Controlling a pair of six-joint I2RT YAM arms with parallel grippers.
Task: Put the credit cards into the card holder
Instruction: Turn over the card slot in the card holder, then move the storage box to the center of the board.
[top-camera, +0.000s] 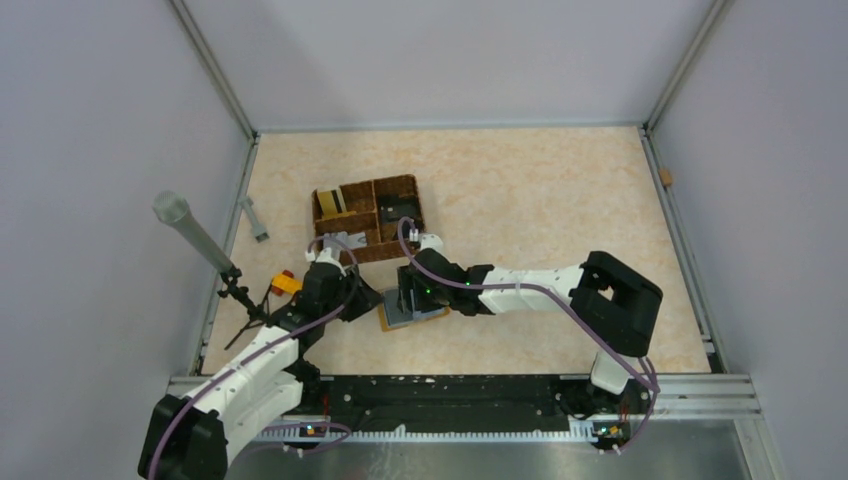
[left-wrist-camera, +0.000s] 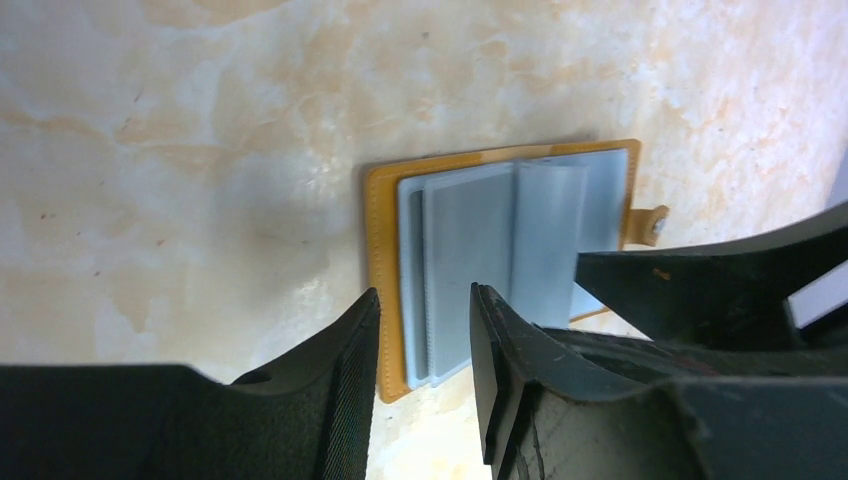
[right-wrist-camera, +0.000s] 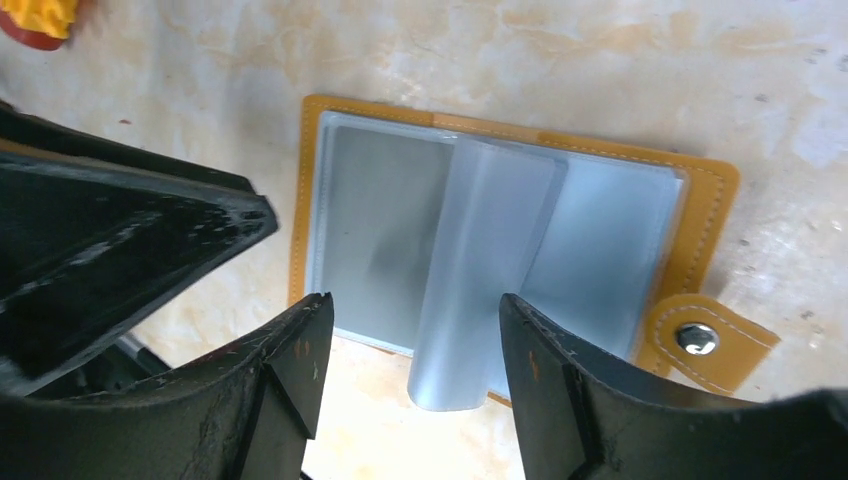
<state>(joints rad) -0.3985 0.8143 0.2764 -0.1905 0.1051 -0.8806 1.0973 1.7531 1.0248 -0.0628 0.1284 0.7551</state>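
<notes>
My right pincer (right-wrist-camera: 412, 310) is hanging wide open, empty, straddling a raised clear plastic leaf (right-wrist-camera: 490, 260) of the flat mustard-orange folding card holder (right-wrist-camera: 380, 230) lying spread beneath. My left pincer (left-wrist-camera: 425, 300) is hovering half-open, empty, at its edge; the thin credit cards (top-camera: 330, 202) are seemingly waiting in the brown woven basket (top-camera: 400, 182) beyond; I'm judging loading not yet begun.

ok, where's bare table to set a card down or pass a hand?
Widest bare patch: right half of the table, between the basket and the right rail, beyond the right arm. Also the strip behind the basket. Crowded near-left: left tool and right tool over the open wallet, toy block and microphone stand beside them.
</notes>
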